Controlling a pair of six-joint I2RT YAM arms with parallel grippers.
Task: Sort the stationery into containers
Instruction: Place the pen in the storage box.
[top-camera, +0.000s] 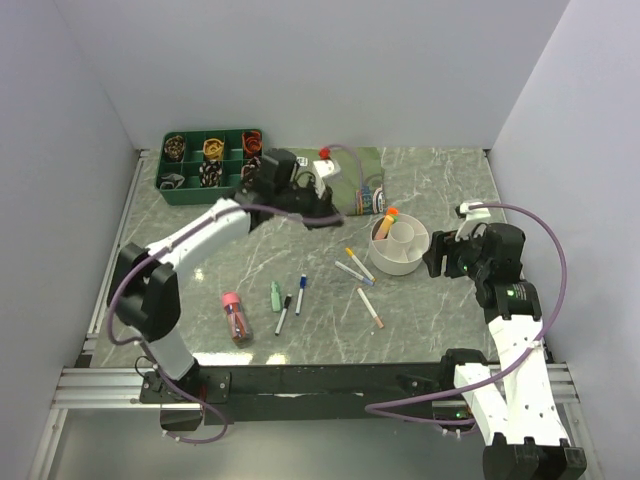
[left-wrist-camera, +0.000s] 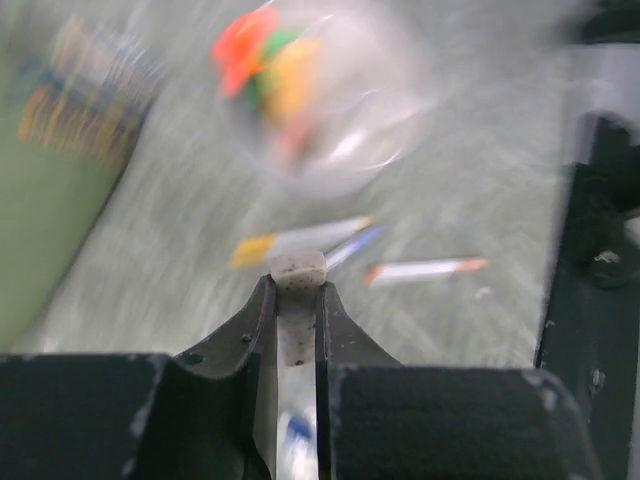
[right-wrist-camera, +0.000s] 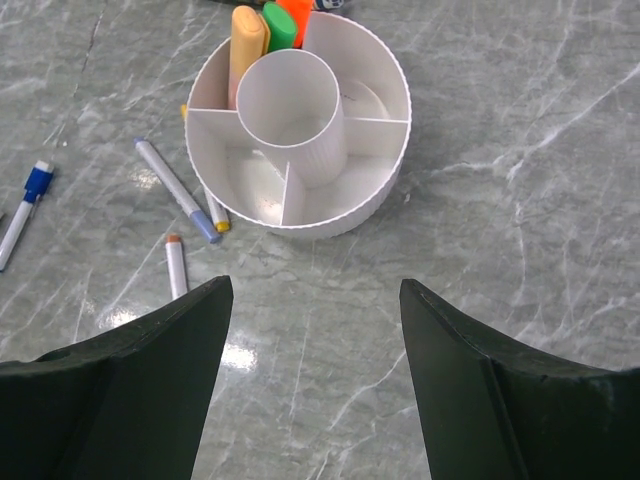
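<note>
Showing, from the left, loose on the table (top-camera: 320, 335): a pink-capped tube (top-camera: 236, 315), a green highlighter (top-camera: 275, 294), a black-capped pen (top-camera: 283, 313) and a blue-capped pen (top-camera: 300, 294) near one another, then 3 more pens (top-camera: 353, 270) just left of the organiser (top-camera: 400, 268). Pinching a white pen (left-wrist-camera: 297, 266) in the left gripper (left-wrist-camera: 297, 290), jaws narrow on it, above the table near the cloth (top-camera: 365, 175), with that wrist view blurred. Standing 3 highlighters (right-wrist-camera: 247, 40), yellow, green and orange, in 1 ring compartment at the organiser's far side, and holding the right gripper (right-wrist-camera: 315, 290) just right of it, jaws wide with nothing between.
</note>
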